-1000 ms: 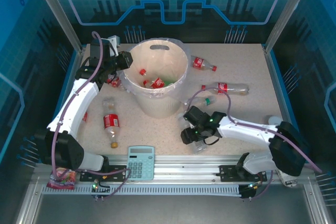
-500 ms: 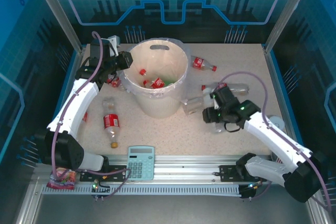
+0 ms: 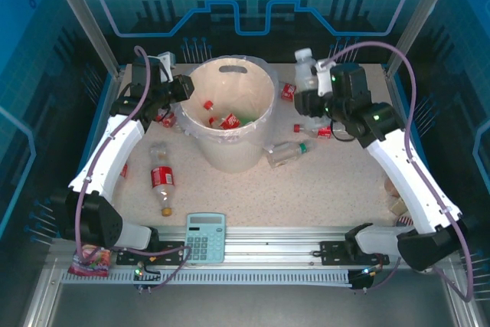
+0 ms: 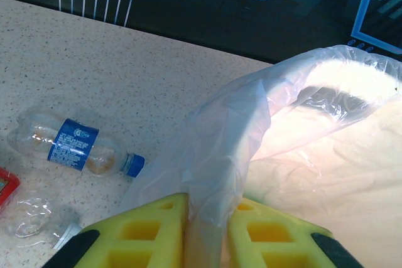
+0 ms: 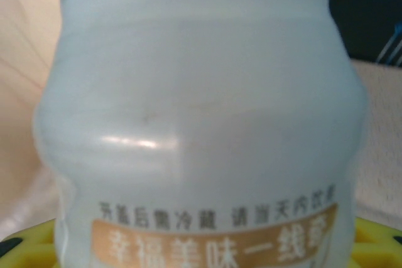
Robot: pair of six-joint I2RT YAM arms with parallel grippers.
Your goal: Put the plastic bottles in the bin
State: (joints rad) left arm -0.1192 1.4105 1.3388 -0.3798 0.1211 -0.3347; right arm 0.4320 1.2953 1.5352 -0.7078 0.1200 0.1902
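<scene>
- Bench (image 3: 344, 189): speckled beige top with blue panels along its far and side edges and a metal rail along the near edge. From above, the widest bare stretch lies at 5 o'clock from the bin.
- Bin (image 3: 230, 155): round cream-white bucket, left of centre, with a handle slot at its far rim. A clear liner (image 4: 251, 123) is folded over the rim. Red-capped bottles (image 3: 223, 121) lie at the bottom.
- Left claw (image 4: 206, 236): closed tight, its yellow fingers pinching the liner and rim on the bin's 10 o'clock side.
- Right claw (image 3: 308, 86): closed around a white bottle (image 5: 201, 123), which it holds raised at 2 o'clock from the bin, just outside the rim.
- Pale blue calculator (image 3: 205, 237): at 6 o'clock, against the near rail.
- White bottle: opaque and milky with a waisted body, an orange band of Chinese print and its cap upward.
- Green-capped bottle (image 3: 289, 152): clear, on its side just beside the bin's foot at 4 o'clock.
- Red-labelled bottle (image 3: 325, 129): at 3 o'clock, partly under the right arm. Another red-labelled one (image 3: 289, 92) lies between claw and bin.
- Yellowish-capped bottle (image 3: 162, 181): at 8 o'clock.
- Blue-labelled bottle (image 4: 75, 145): on its side near the left claw, a crushed clear bottle (image 4: 31, 214) close by.
- Pink packet (image 3: 90, 259): near-left corner.
</scene>
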